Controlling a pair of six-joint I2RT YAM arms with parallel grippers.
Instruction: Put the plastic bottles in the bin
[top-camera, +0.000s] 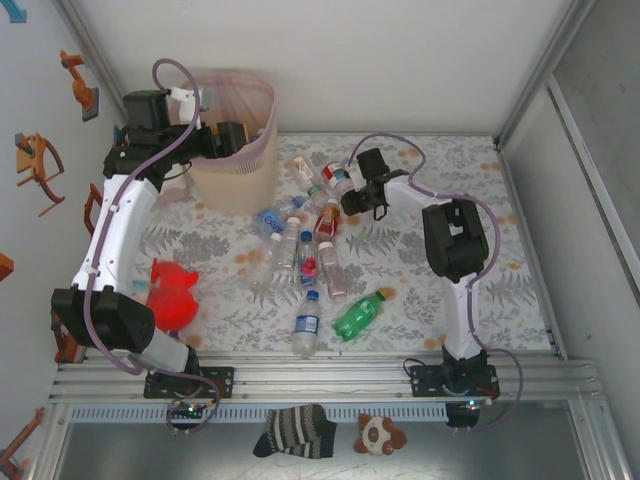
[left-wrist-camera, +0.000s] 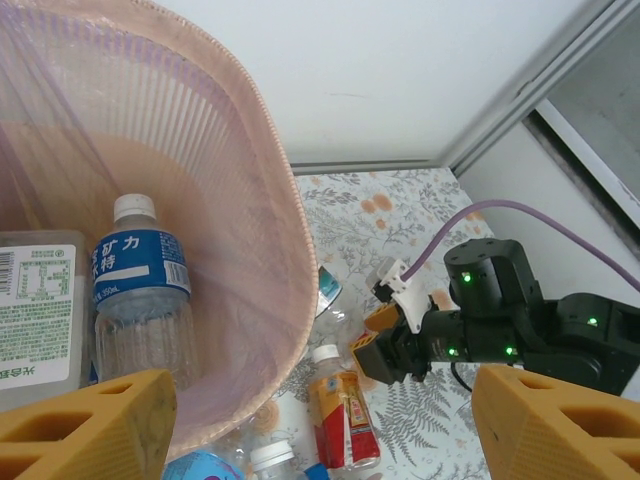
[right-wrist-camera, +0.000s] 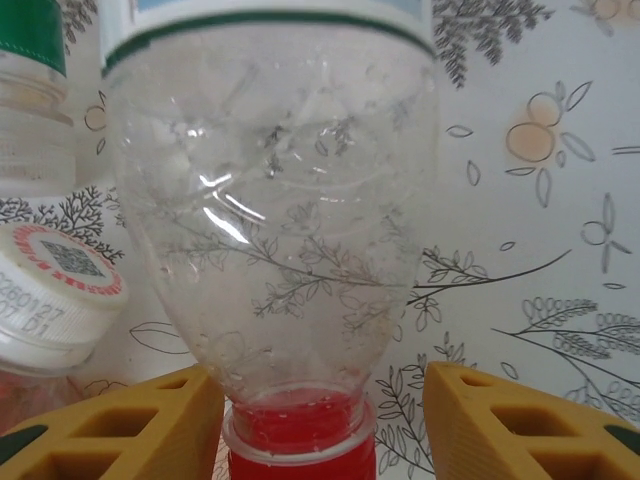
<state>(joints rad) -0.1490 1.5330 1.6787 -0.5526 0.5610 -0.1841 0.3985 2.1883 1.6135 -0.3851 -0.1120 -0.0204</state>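
Several plastic bottles (top-camera: 300, 250) lie in a loose pile on the patterned table, and a green one (top-camera: 358, 315) rests nearer the front. The beige bin (top-camera: 235, 180) with a pink liner stands at the back left. My left gripper (top-camera: 235, 135) hangs open over its rim, holding nothing. Inside the bin (left-wrist-camera: 250, 230) lie a blue-labelled bottle (left-wrist-camera: 140, 290) and a flat clear one (left-wrist-camera: 35, 310). My right gripper (top-camera: 345, 190) sits low at the pile's far end. Its yellow fingers (right-wrist-camera: 120, 430) flank the red-capped neck (right-wrist-camera: 300, 450) of a clear bottle (right-wrist-camera: 270, 220); the left finger touches it and the right one stands off.
A red plush toy (top-camera: 172, 295) sits at the left front beside the left arm. A bottle with a yellow and red label (left-wrist-camera: 340, 410) lies just outside the bin wall, close to my right gripper (left-wrist-camera: 385, 350). A white-capped bottle (right-wrist-camera: 55, 290) lies left of the red-capped neck.
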